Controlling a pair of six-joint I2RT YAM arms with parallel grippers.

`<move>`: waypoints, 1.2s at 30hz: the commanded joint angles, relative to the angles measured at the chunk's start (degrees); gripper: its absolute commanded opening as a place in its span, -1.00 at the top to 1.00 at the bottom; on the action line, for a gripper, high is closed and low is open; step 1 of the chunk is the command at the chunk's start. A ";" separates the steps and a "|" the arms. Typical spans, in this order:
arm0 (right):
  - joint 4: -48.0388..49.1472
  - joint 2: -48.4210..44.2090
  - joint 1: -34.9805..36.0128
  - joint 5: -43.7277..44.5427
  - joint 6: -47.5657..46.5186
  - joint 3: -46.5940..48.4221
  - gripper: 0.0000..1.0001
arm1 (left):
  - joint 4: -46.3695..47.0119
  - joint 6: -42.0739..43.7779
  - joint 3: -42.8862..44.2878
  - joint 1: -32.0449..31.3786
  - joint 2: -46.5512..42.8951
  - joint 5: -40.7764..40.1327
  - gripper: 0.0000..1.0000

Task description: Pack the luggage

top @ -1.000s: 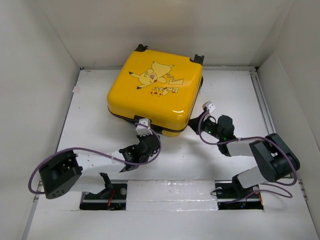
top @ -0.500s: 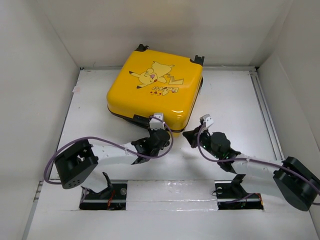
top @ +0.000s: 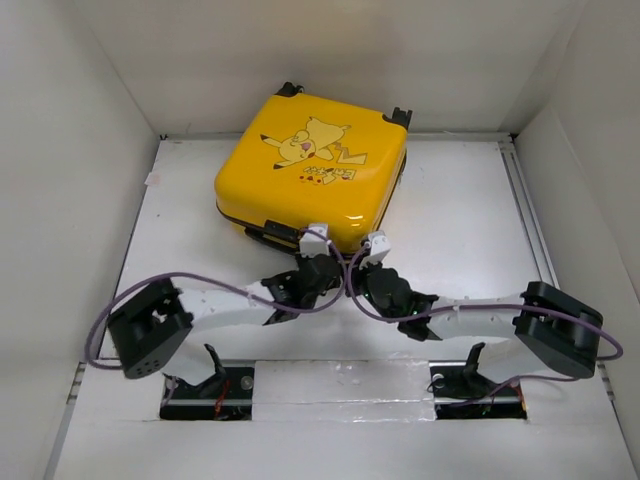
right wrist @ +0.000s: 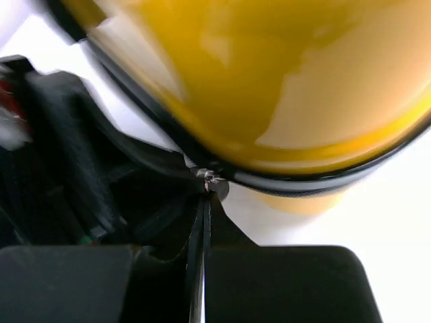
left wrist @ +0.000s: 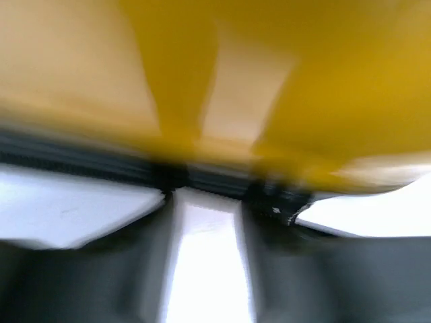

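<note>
Left gripper, blurry, jaws slightly spread, sits at the near edge of the closed yellow luggage, which lies flat upper centre on the table. Right gripper, just right of it, is pressed together, tips touching the luggage's dark zipper seam.

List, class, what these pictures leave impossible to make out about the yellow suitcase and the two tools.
- Top view: the closed shell of the luggage hides its contents.
- Left wrist view: blur; whether the left tool touches the zip seam is unclear.
- Right wrist view: whether the shut right tool pinches the tiny metal piece is too small to tell.
</note>
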 commanded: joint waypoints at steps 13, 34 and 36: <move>2.76 -2.37 1.70 -16.43 5.63 -2.36 1.00 | -10.85 -4.95 -1.72 16.98 -37.74 -11.49 -0.83; -15.01 -24.54 3.80 -19.50 6.42 -9.05 1.00 | -4.98 -7.34 13.95 56.91 -8.02 31.84 -0.98; -14.48 -24.01 4.33 -18.98 6.42 -8.34 1.00 | -3.67 -6.64 13.00 54.02 -7.39 31.85 -0.98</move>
